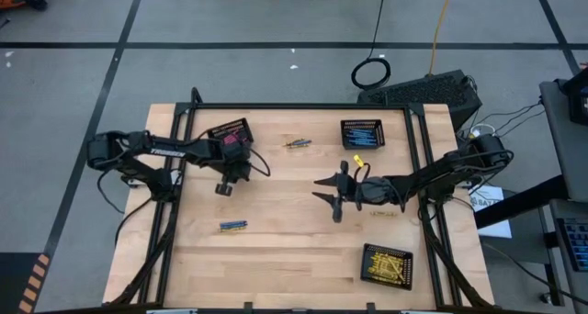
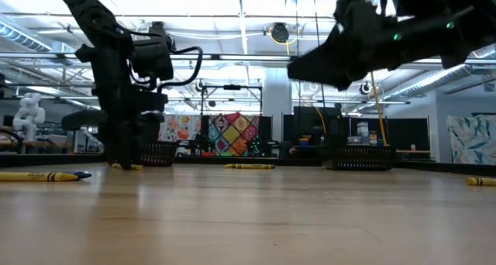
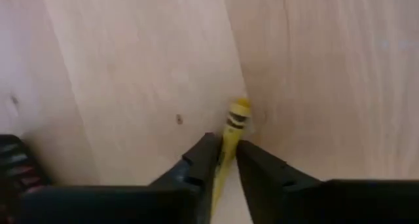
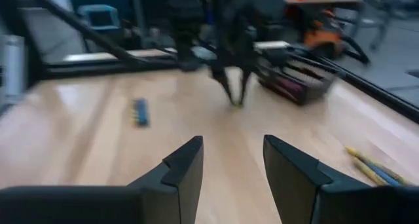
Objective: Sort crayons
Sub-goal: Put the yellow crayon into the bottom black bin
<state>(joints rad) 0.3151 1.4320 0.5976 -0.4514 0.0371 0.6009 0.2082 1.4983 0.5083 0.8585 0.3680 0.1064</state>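
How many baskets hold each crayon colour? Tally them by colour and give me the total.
Basket of pink crayons: 1
Basket of blue crayons: 1
Basket of yellow crayons: 1
Total: 3 baskets

The wooden table [image 1: 285, 259] carries three black mesh baskets: one [image 1: 230, 130] near the far left corner, one [image 1: 362, 133] near the far right, and one [image 1: 386, 264] near the front right corner. On the grey floor behind the table lie a coiled black cable [image 1: 371, 73] and a dark box [image 1: 432, 92]. The low view shows a patchwork-coloured panel [image 2: 225, 133] in the room beyond the table.
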